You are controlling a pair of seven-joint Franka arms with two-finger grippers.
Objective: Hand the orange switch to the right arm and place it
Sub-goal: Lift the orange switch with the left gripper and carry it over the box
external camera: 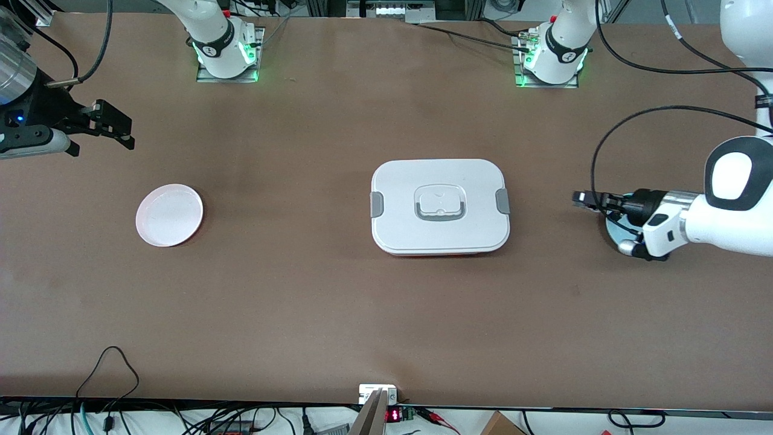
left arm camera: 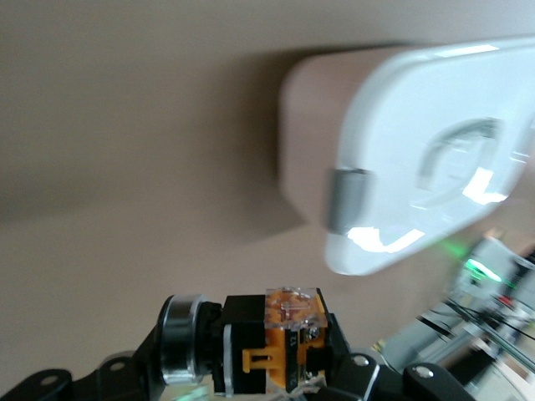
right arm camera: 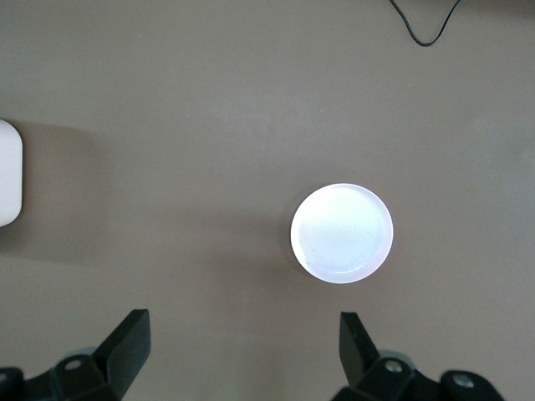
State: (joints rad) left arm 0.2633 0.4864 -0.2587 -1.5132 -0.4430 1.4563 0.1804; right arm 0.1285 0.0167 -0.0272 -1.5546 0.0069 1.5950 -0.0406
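Orange switch (left arm camera: 284, 347), clamped crosswise in the closed fingers of the left gripper (external camera: 584, 199) above the desk (external camera: 314, 302) beside the white lidded box (external camera: 439, 206); right gripper (external camera: 115, 128), fingers spread wide and empty, waited near the pink dish (external camera: 169, 214); handover best made with the switch's free end presented clear.

white lidded box (external camera: 440, 207): table centre | pink plate (external camera: 169, 214): toward right arm's end
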